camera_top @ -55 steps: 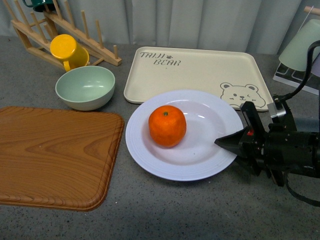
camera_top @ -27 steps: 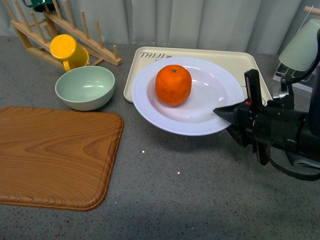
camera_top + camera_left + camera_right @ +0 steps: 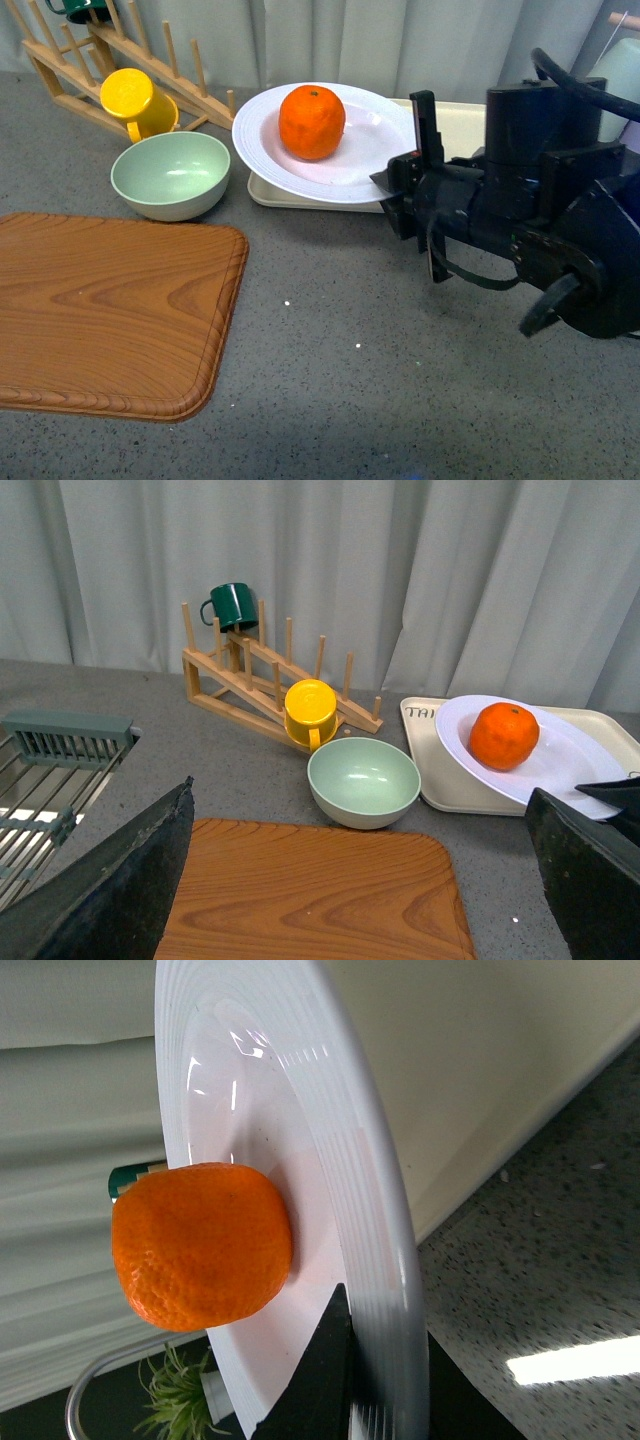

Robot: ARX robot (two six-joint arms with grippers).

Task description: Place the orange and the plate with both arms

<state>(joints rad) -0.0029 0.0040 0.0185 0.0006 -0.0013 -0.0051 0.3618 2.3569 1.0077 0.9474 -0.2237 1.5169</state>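
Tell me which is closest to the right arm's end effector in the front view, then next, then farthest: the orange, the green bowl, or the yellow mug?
1. The orange, on the plate that the right end effector grips by its rim.
2. The mint-green bowl, farther left on the counter.
3. The yellow mug, farthest, hanging on the wooden rack behind the bowl.

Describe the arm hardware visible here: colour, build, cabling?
The right arm is matte black throughout: blocky housings, a cylindrical joint cap on top, black cables looping above and below. Its tool has flat, tapered black fingers. The left tool shows in its wrist view only as two dark, rough-textured wedge fingers.
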